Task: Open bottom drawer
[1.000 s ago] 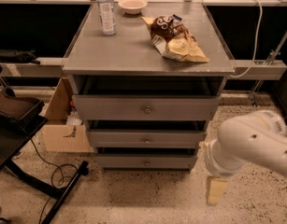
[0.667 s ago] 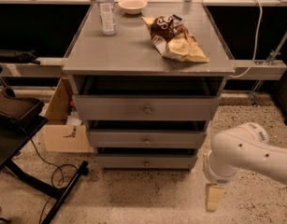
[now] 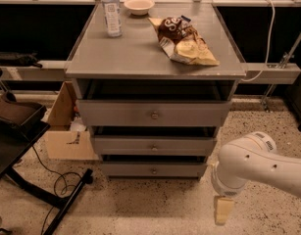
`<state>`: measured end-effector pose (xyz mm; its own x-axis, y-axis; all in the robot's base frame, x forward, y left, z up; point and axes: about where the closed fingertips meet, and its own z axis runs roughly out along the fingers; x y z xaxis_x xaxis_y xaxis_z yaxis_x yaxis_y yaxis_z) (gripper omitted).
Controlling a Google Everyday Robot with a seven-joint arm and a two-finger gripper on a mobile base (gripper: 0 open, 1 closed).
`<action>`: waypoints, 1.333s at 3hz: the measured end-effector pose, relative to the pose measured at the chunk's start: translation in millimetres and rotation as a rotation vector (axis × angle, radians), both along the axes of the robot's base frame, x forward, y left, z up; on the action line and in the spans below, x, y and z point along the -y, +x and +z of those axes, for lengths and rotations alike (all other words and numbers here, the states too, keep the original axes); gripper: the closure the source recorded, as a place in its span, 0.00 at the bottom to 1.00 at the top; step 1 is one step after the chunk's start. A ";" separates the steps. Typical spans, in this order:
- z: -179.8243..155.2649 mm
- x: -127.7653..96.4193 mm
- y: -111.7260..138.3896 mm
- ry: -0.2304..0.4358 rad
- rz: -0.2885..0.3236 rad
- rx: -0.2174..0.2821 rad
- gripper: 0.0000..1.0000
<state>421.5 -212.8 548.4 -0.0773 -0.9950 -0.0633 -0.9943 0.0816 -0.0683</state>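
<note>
Camera view had my gripper (image 3: 223,209) low by the cabinet's (image 3: 130,50) bottom right corner, likely for the bottom drawer's (image 3: 123,170) knob (image 3: 154,171); how open, I couldn't tell.

The jaws hang low at the lower right, close to the floor (image 3: 155,204). Well above and left of them, on the desk (image 3: 125,53), lies a crumpled snack bag (image 3: 184,40). Farther left stand a clear bottle (image 3: 111,11) and a small bowl (image 3: 139,5). Far left of the jaws sits a cardboard box (image 3: 66,131).
</note>
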 end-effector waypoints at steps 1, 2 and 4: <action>-41.8 -15.2 6.2 -0.003 0.010 0.011 0.00; -97.1 -32.9 33.4 0.034 -0.008 0.063 0.00; -177.9 -51.4 105.6 0.110 -0.010 0.190 0.00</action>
